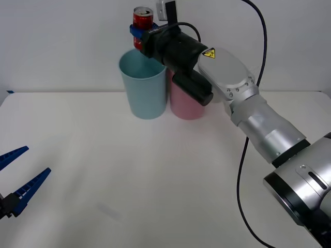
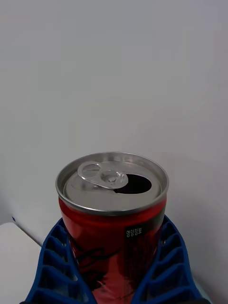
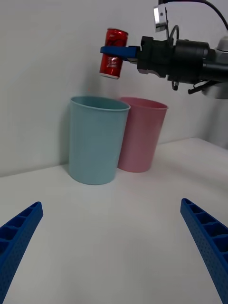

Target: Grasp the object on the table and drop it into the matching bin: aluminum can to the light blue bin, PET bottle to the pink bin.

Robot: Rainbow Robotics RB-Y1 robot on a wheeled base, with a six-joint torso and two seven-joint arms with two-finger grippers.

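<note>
Our right fingers (image 1: 137,32) clamp the can (image 1: 143,18), opened and likely light and easily dented, mid-body above the blue bin (image 1: 144,88); left fingers (image 1: 14,178) spread.

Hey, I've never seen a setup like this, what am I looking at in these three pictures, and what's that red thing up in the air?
This is a two-armed robot sorting rubbish at a white table. The wide picture is taken from above its arms, looking down at the table. The other two come from small cameras on its wrists.

The red thing is an aluminum can, already opened, as the right wrist picture shows close up. The right gripper has its blue jaws closed around the can and holds it upright above the light blue bin. A pink bin stands right beside that one, on the side of the robot's right arm.

The left gripper waits well above the left side of the table, jaws open, holding nothing. Its camera looks across at both bins and the raised can.
</note>
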